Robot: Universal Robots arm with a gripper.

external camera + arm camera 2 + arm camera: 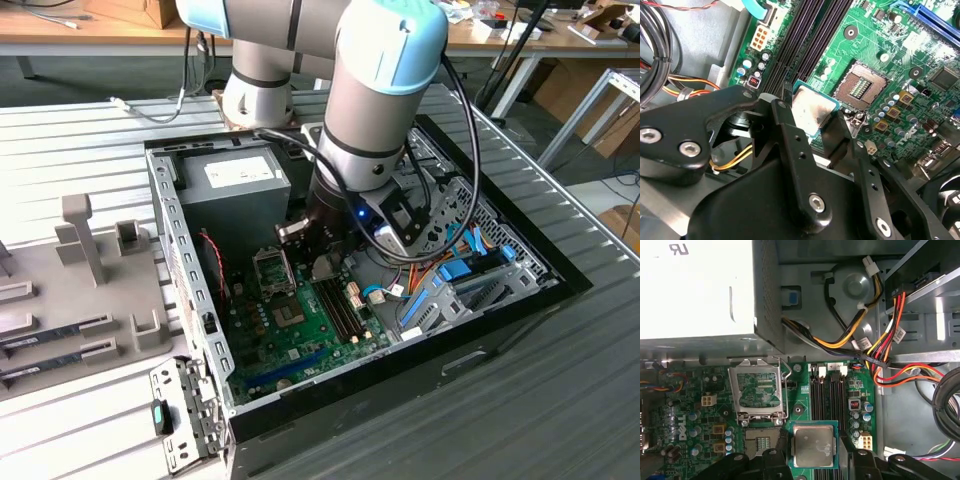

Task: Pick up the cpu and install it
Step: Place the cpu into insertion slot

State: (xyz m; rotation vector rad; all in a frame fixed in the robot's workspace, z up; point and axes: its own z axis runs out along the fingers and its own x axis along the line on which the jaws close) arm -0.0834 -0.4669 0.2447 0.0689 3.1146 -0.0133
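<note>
In the exterior view the gripper (318, 262) hangs inside the open case (500, 300), over the green board (300, 335), with the socket (272, 268) at seven o'clock from it and the power supply (245, 178) at eleven. In the second wrist view its black fingers (790, 135) clamp two opposite edges of the cpu (810, 109), held just beside the bare socket (862, 85). In the first wrist view the cpu (813, 445) lies level between the fingers (847, 452), over the end of the memory slots (829, 395), near the socket's opened frame (756, 387).

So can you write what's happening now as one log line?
hand: shut on cpu | cpu: held above green board | socket: open, empty
</note>
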